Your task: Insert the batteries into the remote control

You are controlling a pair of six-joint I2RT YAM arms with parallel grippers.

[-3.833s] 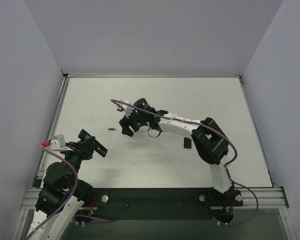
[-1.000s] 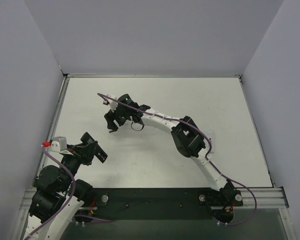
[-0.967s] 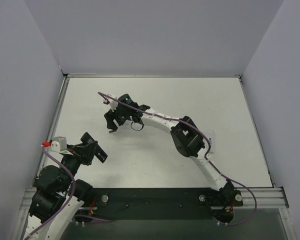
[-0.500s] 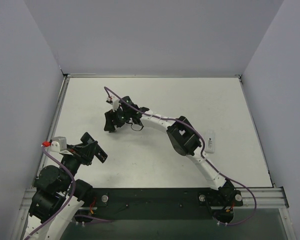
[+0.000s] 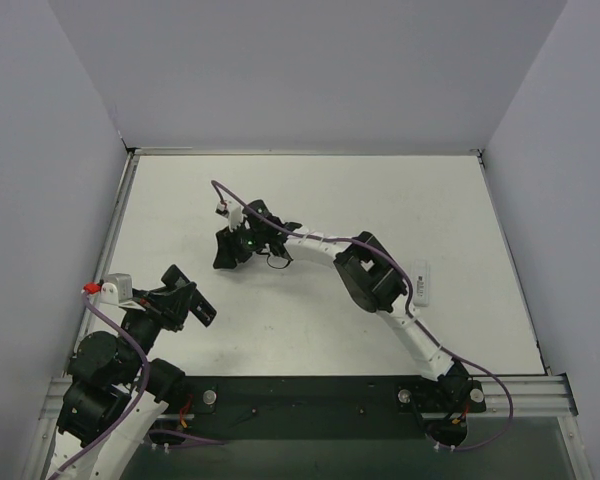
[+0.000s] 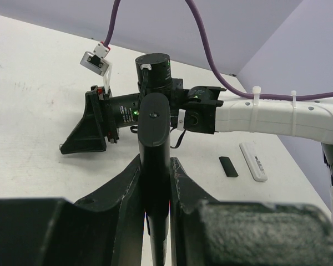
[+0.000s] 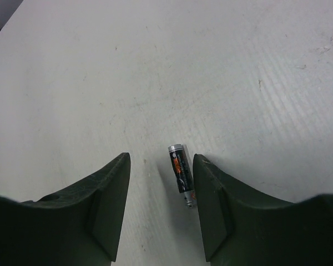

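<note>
The battery lies flat on the white table, left of the middle. It is between the fingers of the right gripper, whose jaws stand apart on both sides of it. It lies closer to one finger; whether it touches that finger cannot be told. The left gripper, near the left corner, is clamped on a slim black remote that slants from upper left to lower right in the top view. On the right side lies a white remote, and just beside it a small flat black piece.
</note>
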